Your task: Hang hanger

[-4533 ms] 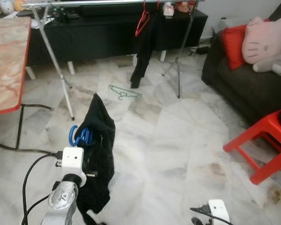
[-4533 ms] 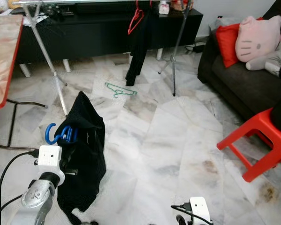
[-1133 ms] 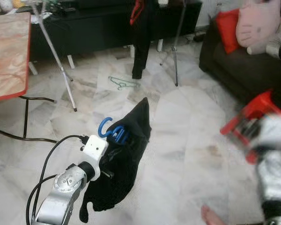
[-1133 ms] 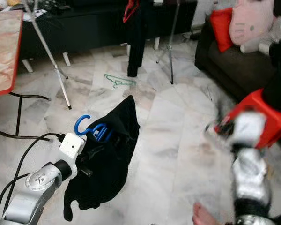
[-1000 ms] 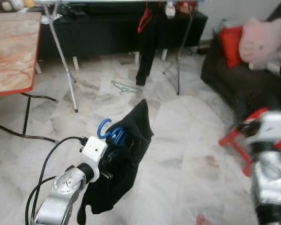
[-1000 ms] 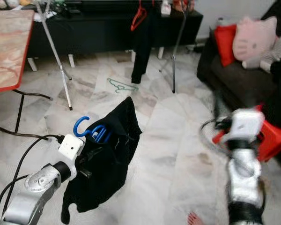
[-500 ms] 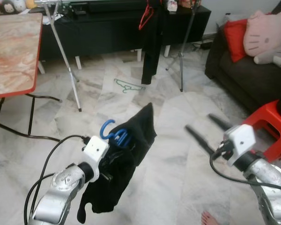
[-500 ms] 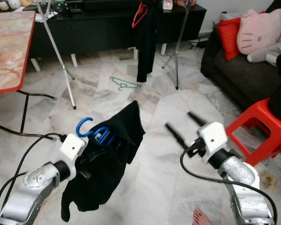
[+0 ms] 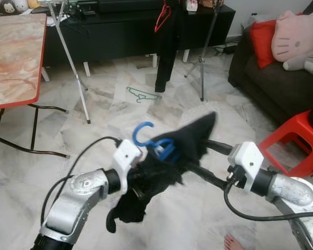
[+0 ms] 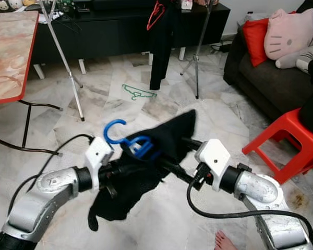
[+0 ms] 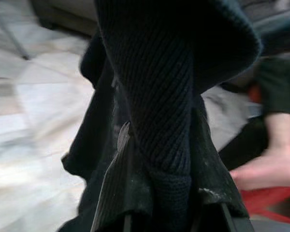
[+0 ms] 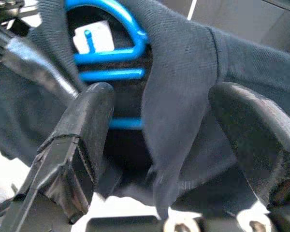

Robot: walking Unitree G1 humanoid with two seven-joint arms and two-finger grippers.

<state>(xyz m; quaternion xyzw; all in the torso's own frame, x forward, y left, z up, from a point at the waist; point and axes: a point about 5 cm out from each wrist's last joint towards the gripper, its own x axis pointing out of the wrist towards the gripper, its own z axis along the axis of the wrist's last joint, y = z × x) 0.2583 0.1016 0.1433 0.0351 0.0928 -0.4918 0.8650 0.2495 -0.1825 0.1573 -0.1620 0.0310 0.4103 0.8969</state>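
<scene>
Head view: left gripper (image 9: 146,172) is clamped on the blue hanger (image 9: 159,146) with its black garment (image 9: 167,172), mid-air, well short of the rack (image 9: 68,47). Right wrist view: right gripper (image 12: 159,145), fingers spread, straddles the cloth. I'd pinch only fabric, then straighten it.

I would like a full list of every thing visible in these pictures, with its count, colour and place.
hanger: 1, blue, held mid-air, front
garment: 1, black, draped on that hanger
second hanger: 1, green, on floor
rack: 1, silver, behind
hanging garment: 1, black, on rack
third hanger: 1, red, on rack
table: 1, red-edged, far left
stool: 1, red, right
sofa: 1, dark, right
foot: 1, person's, bottom edge
left gripper: shut, holding hanger
right gripper: open, around garment
</scene>
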